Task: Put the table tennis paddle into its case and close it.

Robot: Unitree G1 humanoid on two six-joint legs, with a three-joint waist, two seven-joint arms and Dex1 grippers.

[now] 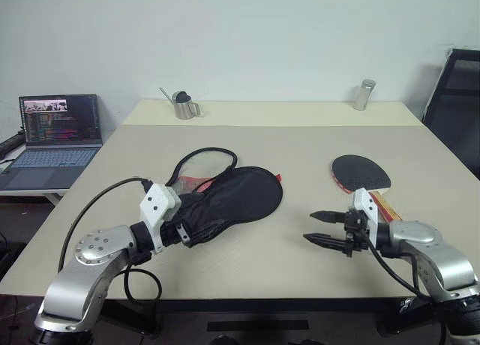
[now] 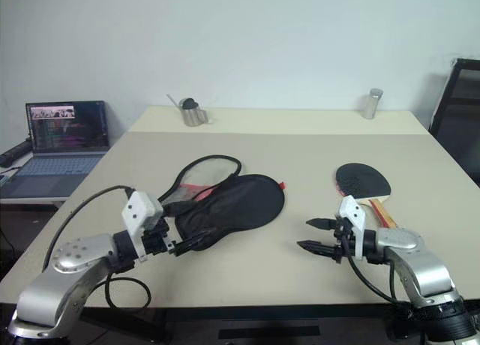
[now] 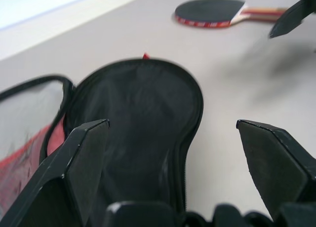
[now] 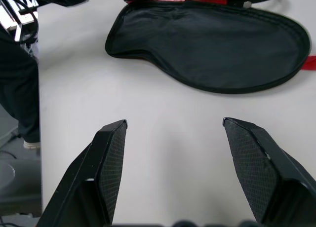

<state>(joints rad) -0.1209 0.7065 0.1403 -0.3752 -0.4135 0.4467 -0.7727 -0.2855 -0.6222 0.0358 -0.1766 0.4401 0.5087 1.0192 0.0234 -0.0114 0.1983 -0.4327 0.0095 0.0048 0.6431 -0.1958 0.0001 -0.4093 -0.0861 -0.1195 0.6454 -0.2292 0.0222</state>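
Far left, off the table (image 1: 420,146), we see a laptop (image 1: 54,139) on a lower side surface, screen lit.

Next, our left gripper (image 2: 174,244) sits low over the near-left part of the table, fingers spread wide apart w/ nothing clamped. In the left wrist view the narrow end of the case (image 1: 229,197) lies between the two fingers (image 3: 74,168); we can't tell if either pad actually touches the fabric.

The case lies flat, left of the table's centre, black side up, round end pointing away & to the right, a small red tab at that far tip. It looks unzipped: a mesh flap w/ black cord-like rim (image 1: 201,163) is folded out on its far-left side, red lining showing under it.

At the far edge, behind the case, stands a small metal watering can (image 1: 183,104).

Right of centre, our right gripper (image 1: 321,229) hovers over bare table, fingers apart, holding nothing, tips pointing left toward the case but well apart from it.

Just beyond that gripper lies the table tennis paddle (image 1: 360,173), flat on the table, black face up, red edge, handle pointing to the near right. It's outside the case, w/ clear table between them.

Far right corner: a metal cylinder (image 1: 364,94), upright. Off the table's right edge, a black chair (image 1: 457,105).
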